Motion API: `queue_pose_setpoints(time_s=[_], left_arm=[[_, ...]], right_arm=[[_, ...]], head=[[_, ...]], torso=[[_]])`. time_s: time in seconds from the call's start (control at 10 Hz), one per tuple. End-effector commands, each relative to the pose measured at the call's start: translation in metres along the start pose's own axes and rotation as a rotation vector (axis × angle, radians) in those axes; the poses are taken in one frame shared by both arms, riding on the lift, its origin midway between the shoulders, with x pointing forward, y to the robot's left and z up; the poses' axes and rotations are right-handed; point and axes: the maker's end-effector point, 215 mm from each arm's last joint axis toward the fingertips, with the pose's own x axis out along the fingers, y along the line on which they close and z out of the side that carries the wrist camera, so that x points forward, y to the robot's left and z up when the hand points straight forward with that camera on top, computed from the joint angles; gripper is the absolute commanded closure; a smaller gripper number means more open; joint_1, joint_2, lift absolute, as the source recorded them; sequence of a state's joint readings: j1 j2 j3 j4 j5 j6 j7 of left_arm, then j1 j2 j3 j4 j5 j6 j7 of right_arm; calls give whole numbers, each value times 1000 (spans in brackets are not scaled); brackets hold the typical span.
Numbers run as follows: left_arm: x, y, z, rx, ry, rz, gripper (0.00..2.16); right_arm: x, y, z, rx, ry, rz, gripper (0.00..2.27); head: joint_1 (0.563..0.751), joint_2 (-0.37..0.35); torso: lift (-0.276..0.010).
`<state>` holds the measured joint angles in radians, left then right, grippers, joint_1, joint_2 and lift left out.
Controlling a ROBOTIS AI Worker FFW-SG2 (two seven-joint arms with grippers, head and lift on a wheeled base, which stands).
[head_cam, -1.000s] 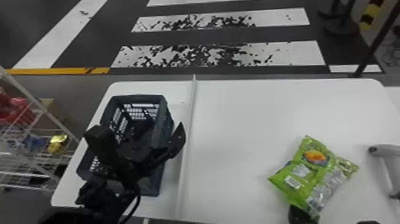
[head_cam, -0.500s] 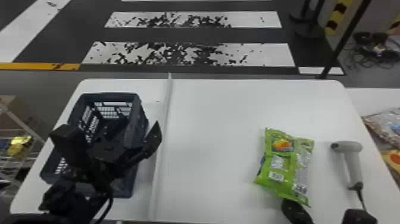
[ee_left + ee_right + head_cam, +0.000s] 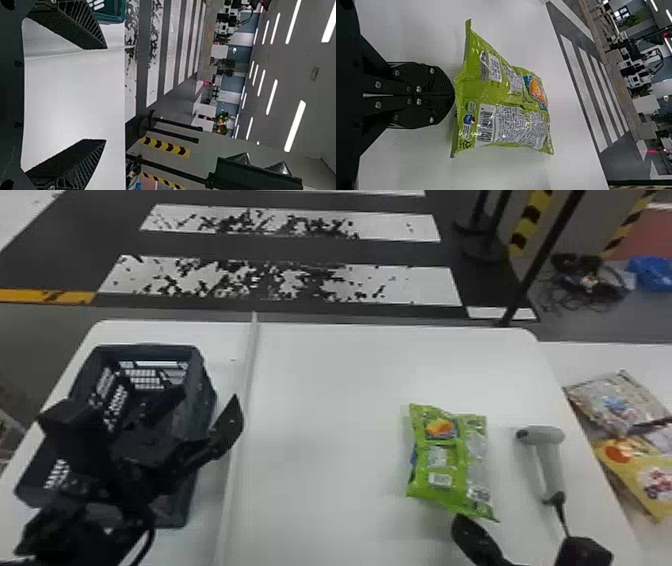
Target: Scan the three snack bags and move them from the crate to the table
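Green bag on the table, right gripper clenched at its near edge

We see the green bag [image 3: 447,460] lying on the right part of the table [image 3: 325,490], its printed back with the barcodes facing up. The right gripper [image 3: 462,522] is at the bag's near edge. In the right wrist view, we find the right gripper [image 3: 454,95] clenched, its two fingers pressed together and their tips right at the bag's edge. We cannot tell whether any of the film is pinched between them.

Just right of the bag, we have the scanner [image 3: 547,435] on the table, its head toward the far side and its cable running nearer.

On the left part of the table stands the crate [image 3: 202,390], and a pale strip [image 3: 248,360] runs from near to far just right of it. Our left gripper [image 3: 207,402] is over the crate's right side, released, its fingers well apart and nothing between them.

Past the table's right edge, on another white surface [image 3: 575,360], we see a silvery bag [image 3: 620,402] and, nearer to us, a yellow bag [image 3: 637,470].
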<state>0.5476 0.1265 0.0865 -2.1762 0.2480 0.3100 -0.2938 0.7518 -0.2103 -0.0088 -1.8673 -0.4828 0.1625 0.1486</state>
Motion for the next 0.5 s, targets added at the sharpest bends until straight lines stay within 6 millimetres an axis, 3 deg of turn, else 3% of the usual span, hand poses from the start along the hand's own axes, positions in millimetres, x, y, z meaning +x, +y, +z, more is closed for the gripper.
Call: queue_pose_setpoints(time_s=[0.0, 0.2, 0.4], left_arm=[[1, 1, 0, 1, 1, 2, 29], [2, 1, 2, 3, -4, 3, 29], [2, -1, 4, 4, -4, -2, 29]], right_arm=[[-18, 20, 12, 19, -21, 44, 2243], [-25, 26, 48, 19, -74, 58, 2243], [-2, 20, 107, -6, -179, 47, 2243]], head=[[695, -36], [695, -16], [695, -24]], torso=[[-62], [-62], [-62]])
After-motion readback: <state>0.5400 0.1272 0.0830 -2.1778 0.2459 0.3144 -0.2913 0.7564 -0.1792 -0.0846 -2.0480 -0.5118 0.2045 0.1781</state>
